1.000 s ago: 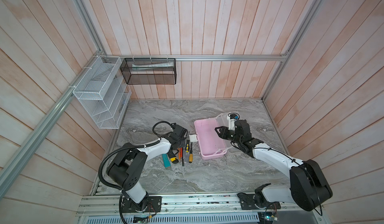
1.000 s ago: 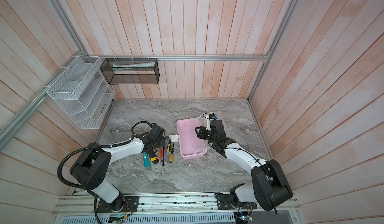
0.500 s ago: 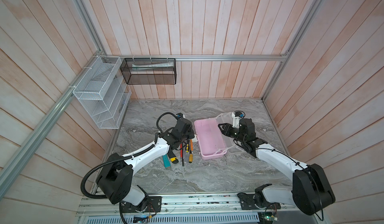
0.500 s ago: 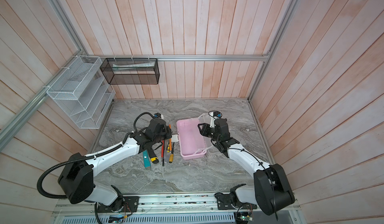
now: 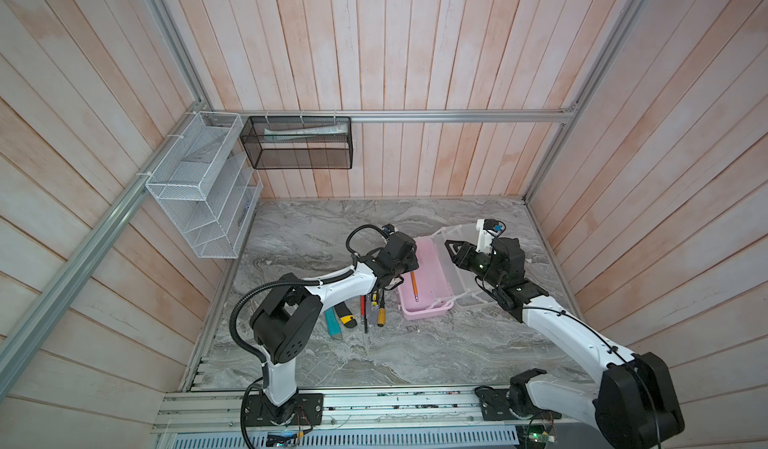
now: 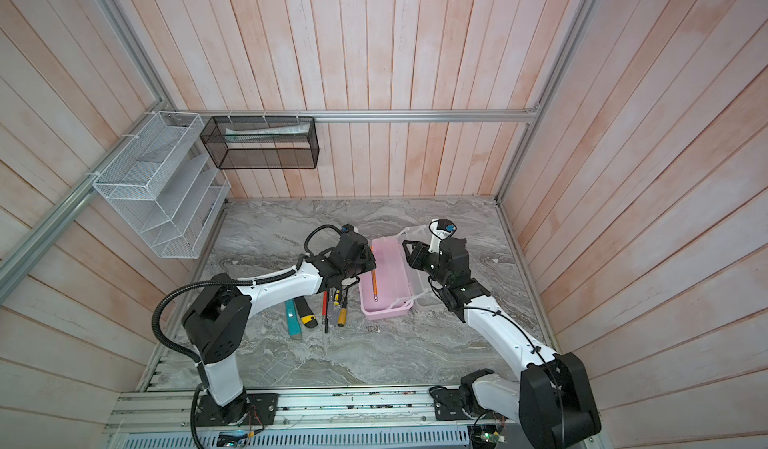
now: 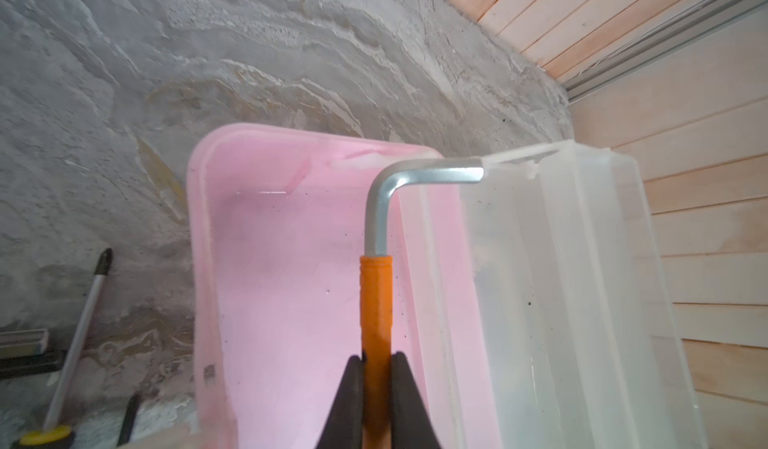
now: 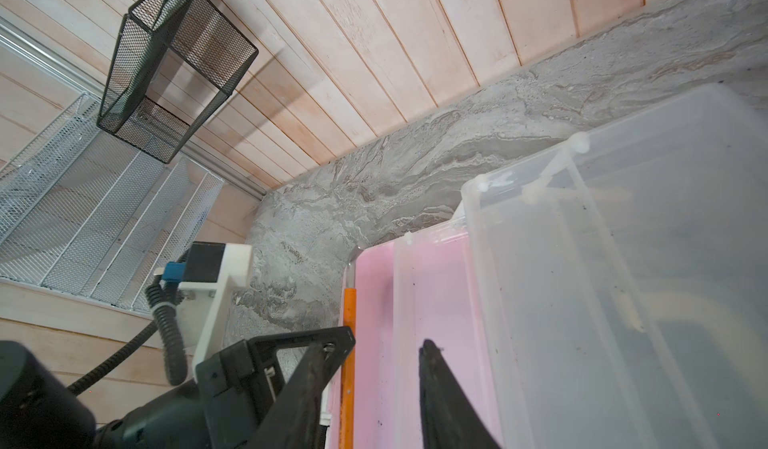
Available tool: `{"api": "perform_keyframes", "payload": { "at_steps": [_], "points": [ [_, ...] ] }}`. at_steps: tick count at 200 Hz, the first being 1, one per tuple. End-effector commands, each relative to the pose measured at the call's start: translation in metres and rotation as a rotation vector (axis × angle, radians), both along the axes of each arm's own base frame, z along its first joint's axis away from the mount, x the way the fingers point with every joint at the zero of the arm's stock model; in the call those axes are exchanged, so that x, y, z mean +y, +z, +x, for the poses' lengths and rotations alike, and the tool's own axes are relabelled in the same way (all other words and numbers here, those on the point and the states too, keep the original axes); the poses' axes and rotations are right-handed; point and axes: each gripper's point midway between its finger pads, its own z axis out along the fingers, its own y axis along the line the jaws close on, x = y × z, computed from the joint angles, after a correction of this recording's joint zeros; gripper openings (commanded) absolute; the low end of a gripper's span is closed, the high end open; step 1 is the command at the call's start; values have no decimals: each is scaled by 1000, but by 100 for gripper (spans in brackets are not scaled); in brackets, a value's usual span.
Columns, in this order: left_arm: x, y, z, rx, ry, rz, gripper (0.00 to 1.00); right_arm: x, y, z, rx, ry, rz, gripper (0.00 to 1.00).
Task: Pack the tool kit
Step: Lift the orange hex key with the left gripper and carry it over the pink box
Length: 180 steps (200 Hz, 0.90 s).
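Over open pink case (image 5: 428, 276) on counter (image 5: 374, 226): left claw (image 7: 376, 361) clamped on orange-sleeved hex key (image 7: 376, 301), bent end near lid (image 7: 561, 280). Right claw (image 8: 390, 336) stood part-open beside lid, empty. Advised: lower hex key flat inside, clear of lid, before release.

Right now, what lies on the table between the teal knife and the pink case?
In both top views: a yellow-and-black knife, a red-handled screwdriver and yellow-handled screwdrivers, side by side.

hex key (image 7: 376, 297) over open pink case (image 7: 270, 301)
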Motion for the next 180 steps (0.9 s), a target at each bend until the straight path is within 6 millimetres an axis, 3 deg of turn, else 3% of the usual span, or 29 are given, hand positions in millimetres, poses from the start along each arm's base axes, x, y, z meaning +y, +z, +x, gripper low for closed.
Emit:
{"api": "perform_keyframes", "payload": {
  "at_steps": [1, 55, 128, 164, 180],
  "points": [
    [-1, 6, 5, -15, 23, -1, 0, -6, -6, -2, 0, -19, -8, 37],
    [18, -12, -1, -2, 63, 61, 0, -4, -13, -5, 15, -8, 4, 37],
    [14, -20, -1, -8, 5, 119, 0, -4, -13, -8, 10, -6, 14, 37],
    [8, -22, 0, -2, -15, 107, 11, -3, -10, -8, 5, 0, 20, 38],
    [8, -21, 1, -7, -15, 106, 12, -3, -8, -8, 4, 2, 21, 37]
  ]
}}
